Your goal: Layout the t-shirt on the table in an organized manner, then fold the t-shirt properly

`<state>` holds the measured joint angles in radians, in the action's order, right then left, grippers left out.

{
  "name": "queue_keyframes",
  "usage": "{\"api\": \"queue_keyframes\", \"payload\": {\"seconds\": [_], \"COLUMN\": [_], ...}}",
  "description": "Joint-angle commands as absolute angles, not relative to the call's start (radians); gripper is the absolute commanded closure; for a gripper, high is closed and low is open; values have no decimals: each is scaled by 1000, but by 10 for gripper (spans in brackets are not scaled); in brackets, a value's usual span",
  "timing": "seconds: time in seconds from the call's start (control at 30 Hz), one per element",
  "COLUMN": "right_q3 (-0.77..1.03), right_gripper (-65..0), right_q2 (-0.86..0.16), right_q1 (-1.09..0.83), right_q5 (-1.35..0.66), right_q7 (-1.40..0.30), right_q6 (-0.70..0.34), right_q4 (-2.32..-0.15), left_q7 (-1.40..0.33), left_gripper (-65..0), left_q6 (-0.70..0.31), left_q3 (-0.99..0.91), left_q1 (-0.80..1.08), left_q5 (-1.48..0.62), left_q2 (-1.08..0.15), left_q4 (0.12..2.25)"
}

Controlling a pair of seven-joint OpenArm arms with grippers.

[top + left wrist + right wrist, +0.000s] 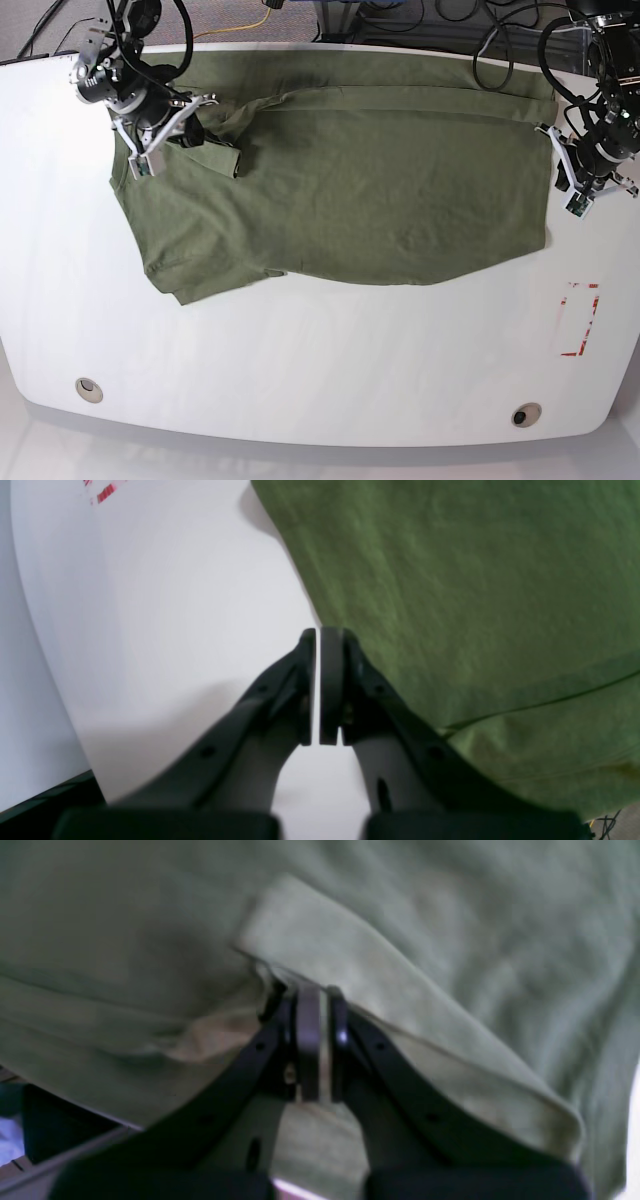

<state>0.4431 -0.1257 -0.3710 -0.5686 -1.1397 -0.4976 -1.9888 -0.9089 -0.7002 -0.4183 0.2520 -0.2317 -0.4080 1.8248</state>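
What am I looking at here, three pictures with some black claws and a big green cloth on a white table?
It is a robot with two arms. One picture looks down from above; the other two come from cameras on the wrists, just behind each claw. An olive-green t-shirt lies spread on a white table, which also bears a red dashed mark and two round holes. The right gripper is shut and empty above the shirt near a sleeve. The left gripper is shut too, beside the shirt's edge over bare table, holding nothing.
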Motion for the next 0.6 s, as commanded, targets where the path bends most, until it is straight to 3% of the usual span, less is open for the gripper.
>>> {"api": "queue_keyframes", "payload": {"seconds": [0.0,0.37,0.57], "right_q3": [452,455,455], "right_gripper": [-27,-27,-27], "right_q2": [-130,-127,-130], "right_q1": [-384,-392,-392], "right_q5": [-587,-584,-584], "right_q7": [-1118,-1102,-1099], "right_q6": [-503,-499,-447], "right_q4": [-2005,-2003,-1985], "left_q7": [-894,-894,-894], "left_gripper": [0,0,0], "left_q6": [-698,-698,-698], "left_q3": [-427,-427,-427], "left_q1": [246,246,246], "left_q5": [-236,-236,-236], "left_q2": [-427,-427,-427], "left_q4": [1839,1839,1839]}}
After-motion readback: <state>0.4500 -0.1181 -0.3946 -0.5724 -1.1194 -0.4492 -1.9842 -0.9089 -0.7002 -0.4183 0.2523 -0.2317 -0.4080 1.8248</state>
